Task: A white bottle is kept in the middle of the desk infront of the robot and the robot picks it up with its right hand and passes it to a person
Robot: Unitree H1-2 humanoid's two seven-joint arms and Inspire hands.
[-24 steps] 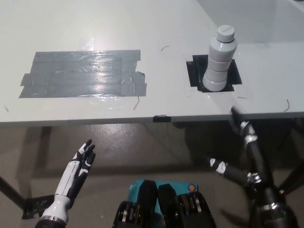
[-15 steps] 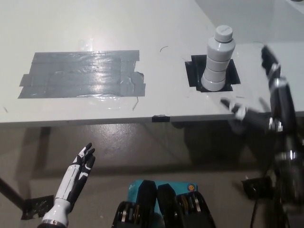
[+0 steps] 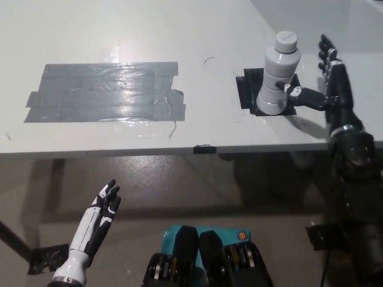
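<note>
A white ribbed bottle (image 3: 279, 75) with a white cap stands upright on a black taped square (image 3: 250, 89) at the desk's right side. My black right hand (image 3: 326, 86) is open just to the bottle's right, over the desk, fingers stretched away from me and the thumb reaching toward the bottle's lower body. Whether the thumb touches it I cannot tell. My white left hand (image 3: 99, 216) rests open below the desk's front edge at the lower left.
A large patch of grey tape (image 3: 105, 92) covers the desk's left half. The desk's front edge (image 3: 149, 150) runs across the middle of the picture, with a small black tape mark (image 3: 202, 149) on it. Floor shows below.
My right arm has moved forward from near the desk's front edge over the desk, ending beside the bottle on its right. The bottle and my left hand stay put.
</note>
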